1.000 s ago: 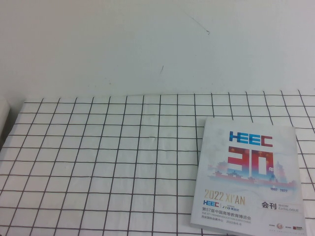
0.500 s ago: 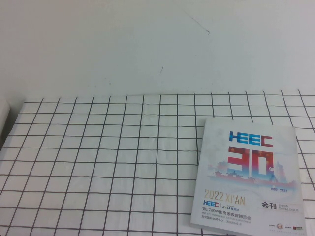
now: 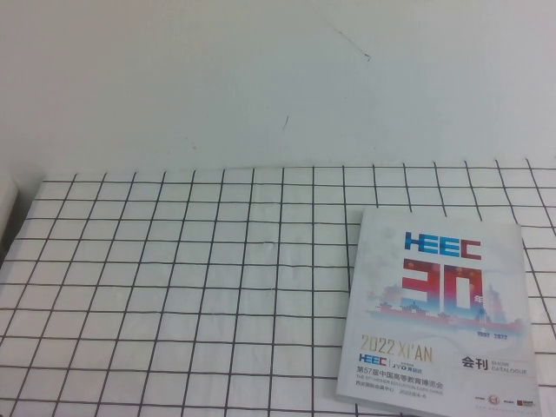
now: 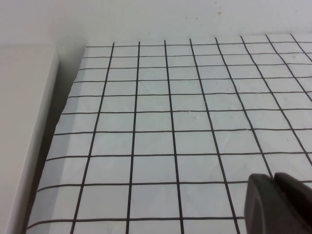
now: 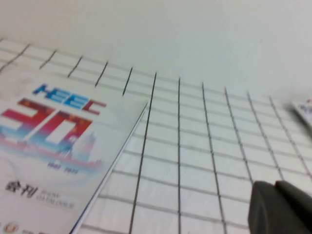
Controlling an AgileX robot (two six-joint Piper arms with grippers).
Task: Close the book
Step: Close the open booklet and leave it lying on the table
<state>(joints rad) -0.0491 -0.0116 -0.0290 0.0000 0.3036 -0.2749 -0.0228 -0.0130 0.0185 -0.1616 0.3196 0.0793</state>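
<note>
The book [image 3: 439,313] lies shut and flat on the checked cloth at the near right, its front cover up with "HEEC 30" and "2022 XI'AN" printed on it. The right wrist view shows the same book [image 5: 53,146] lying closed. Neither arm appears in the high view. My left gripper [image 4: 275,178] hangs over bare cloth near the table's left side, its dark fingers pressed together with nothing between them. My right gripper [image 5: 275,185] is also shut and empty, off to one side of the book and not touching it.
A white cloth with a black grid [image 3: 191,278] covers the table, ending at a plain white wall behind. A pale raised ledge [image 4: 24,136] runs along the table's left edge. Something small with print [image 5: 306,108] lies at the cloth's edge in the right wrist view.
</note>
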